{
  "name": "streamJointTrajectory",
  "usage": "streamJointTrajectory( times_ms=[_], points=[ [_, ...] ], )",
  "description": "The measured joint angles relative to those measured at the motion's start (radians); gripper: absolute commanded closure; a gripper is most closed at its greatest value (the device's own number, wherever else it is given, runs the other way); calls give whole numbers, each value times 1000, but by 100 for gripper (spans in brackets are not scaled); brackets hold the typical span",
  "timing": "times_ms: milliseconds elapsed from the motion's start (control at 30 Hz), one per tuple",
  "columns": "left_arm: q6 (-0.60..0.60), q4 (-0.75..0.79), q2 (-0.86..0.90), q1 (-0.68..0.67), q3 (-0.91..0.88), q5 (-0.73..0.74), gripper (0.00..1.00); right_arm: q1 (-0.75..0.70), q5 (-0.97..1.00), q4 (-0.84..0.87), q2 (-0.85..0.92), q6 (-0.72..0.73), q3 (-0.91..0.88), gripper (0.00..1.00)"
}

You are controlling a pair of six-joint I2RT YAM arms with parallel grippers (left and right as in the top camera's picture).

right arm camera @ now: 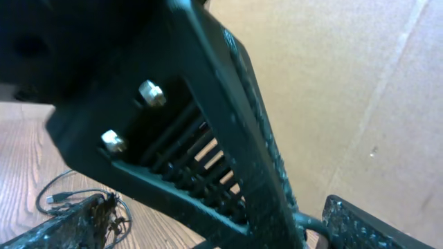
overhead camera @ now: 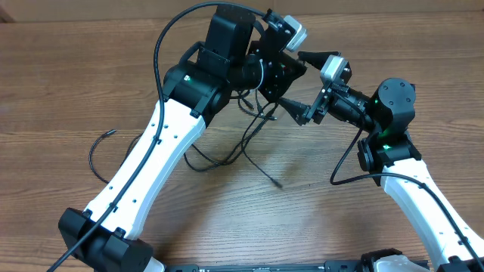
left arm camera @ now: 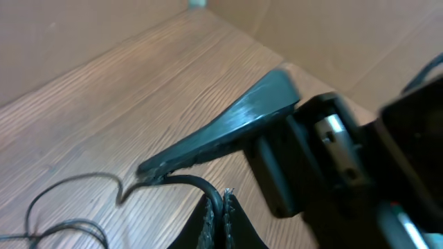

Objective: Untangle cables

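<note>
The left arm reaches across the desk (overhead camera: 318, 219) toward its far side, and the fingers of the left gripper (left arm camera: 220, 207) are pressed together. In the left wrist view a black strand of the cables (overhead camera: 242, 143) curves up from the wood straight into their tips, so they seem to be pinching it, though the contact itself sits at the blurred bottom edge of the frame. From overhead, several thin strands hang from under that gripper and spread into loose loops on the desk below it. One end carrying a small plug trails out toward the near side. A separate thin black cord (overhead camera: 94, 155) lies in an arc well apart, beyond the left arm's white link. The right gripper (overhead camera: 289, 77) comes in from the right with its fingers spread wide, one on each side of the left gripper's body. The right wrist view shows that body filling the gap between them, with more loops on the wood beneath. The lower right finger has its tip up in the air above the desk beside the pinched strand.
</note>
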Motion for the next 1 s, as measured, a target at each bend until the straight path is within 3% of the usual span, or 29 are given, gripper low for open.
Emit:
streamJointTrajectory(
  times_ms=[367, 667, 1000],
  points=[
    [-5, 25, 0, 0, 0, 56, 96, 0, 8, -6, 0, -5, 0, 22],
    [-7, 37, -23, 0, 0, 64, 96, 0, 3, 47, 0, -5, 0, 12],
    [-6, 50, -95, -1, 0, 100, 96, 0, -6, 78, 0, -4, 0, 14]
  ],
)
